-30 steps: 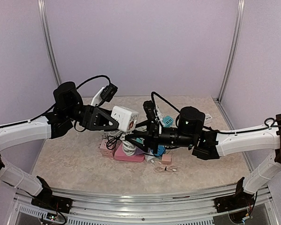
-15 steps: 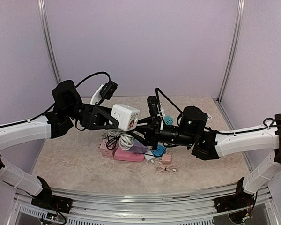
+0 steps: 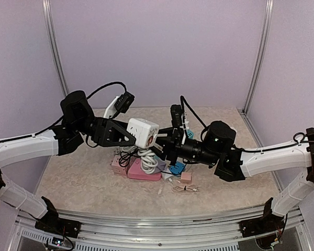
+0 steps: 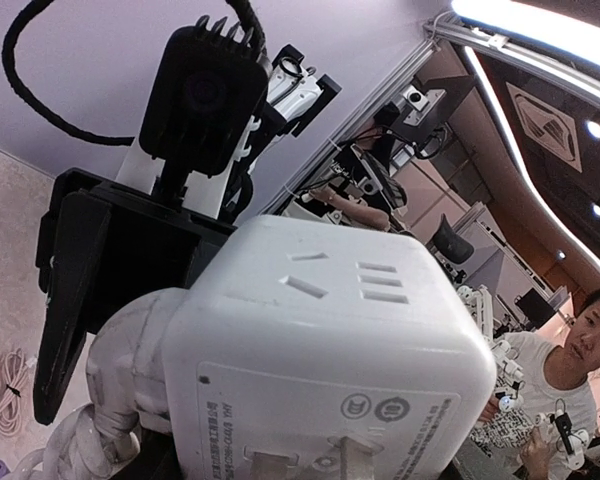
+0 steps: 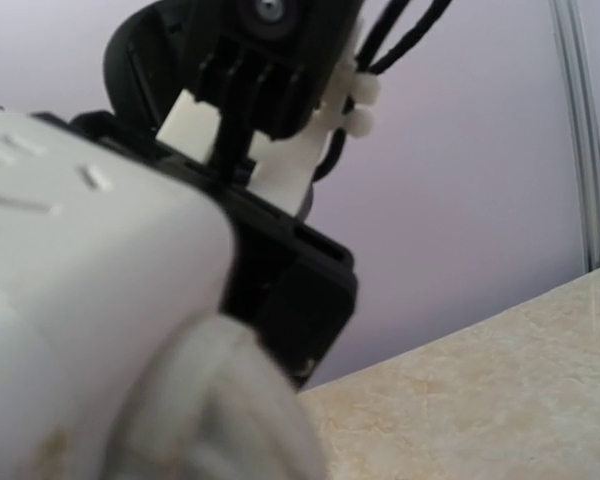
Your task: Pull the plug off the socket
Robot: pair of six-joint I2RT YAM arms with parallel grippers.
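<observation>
Socket [image 3: 142, 132]: a white cube held above the surface [image 3: 78, 172] at centre frame in the top view. The left claw [image 3: 130, 135] is clenched on the socket, its black fingers flanking the cube's left side. In the left wrist view the plug [image 4: 130, 350] sits in the cube's lower left face. From it a thick white cord [image 3: 145, 159] coils down toward a pink strip [image 3: 141, 173] lying on the surface. The right claw [image 3: 161, 145] meets the cube from the right, close to the plug. It is closing, though blurred white casing fills its own view. A thin white cable [image 3: 184, 188] lies to the lower right of the strip.
</observation>
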